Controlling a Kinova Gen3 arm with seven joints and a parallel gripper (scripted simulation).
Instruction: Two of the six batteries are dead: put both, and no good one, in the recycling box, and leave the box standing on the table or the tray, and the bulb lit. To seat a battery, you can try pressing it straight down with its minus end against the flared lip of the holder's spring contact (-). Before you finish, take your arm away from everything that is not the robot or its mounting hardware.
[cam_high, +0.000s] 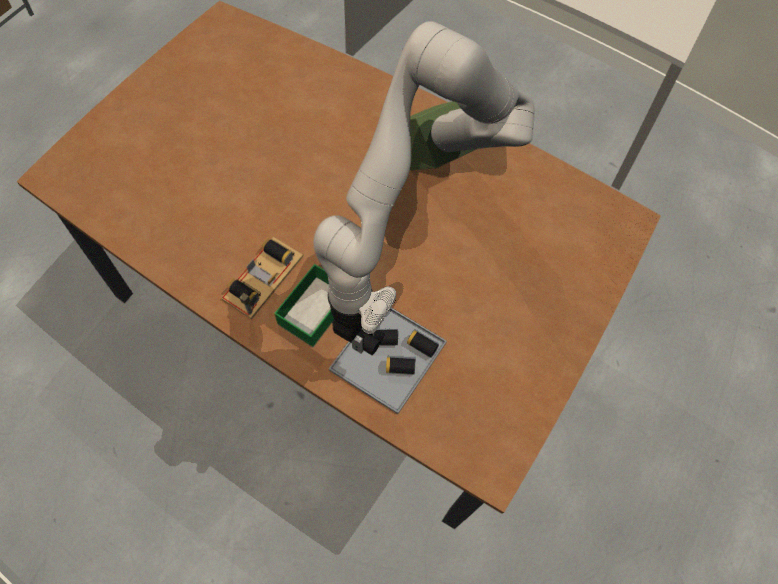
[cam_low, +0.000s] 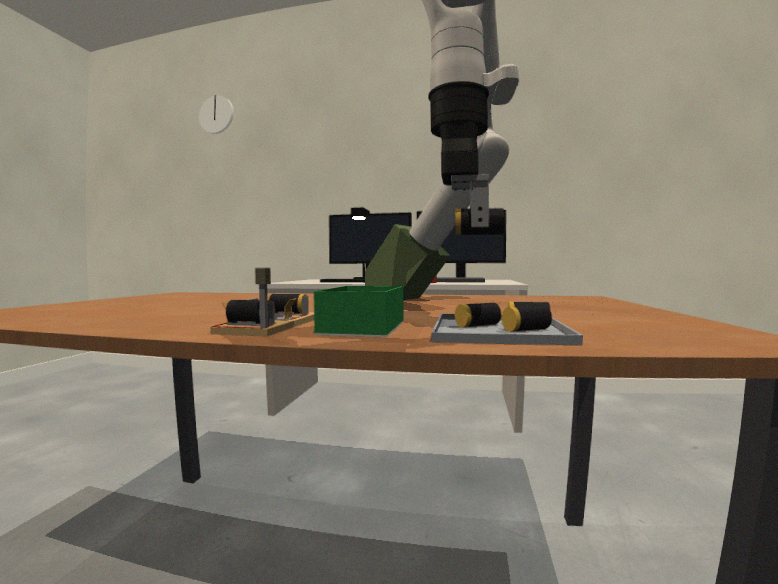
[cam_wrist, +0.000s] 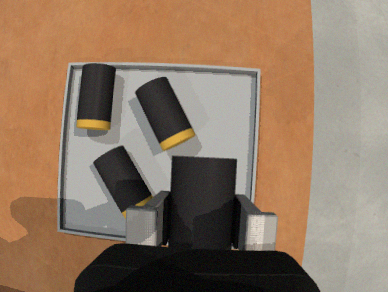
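Your gripper holds a battery crosswise, high above the tray; the green box lies left.

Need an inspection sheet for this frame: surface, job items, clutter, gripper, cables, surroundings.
Surface: brown table, dark legs.
Job items: grey tray near the front edge with three batteries lying in it; green box upright on the table beside the tray; holder board left of the box carries two batteries; bulb state cannot be told.
Clutter: nothing seen.
Gripper: gripper shut on a fourth battery, held level, high above the tray's edge.
Cables: nothing seen.
Surroundings: green arm base on the table; monitors on a desk behind; wall clock; grey floor.
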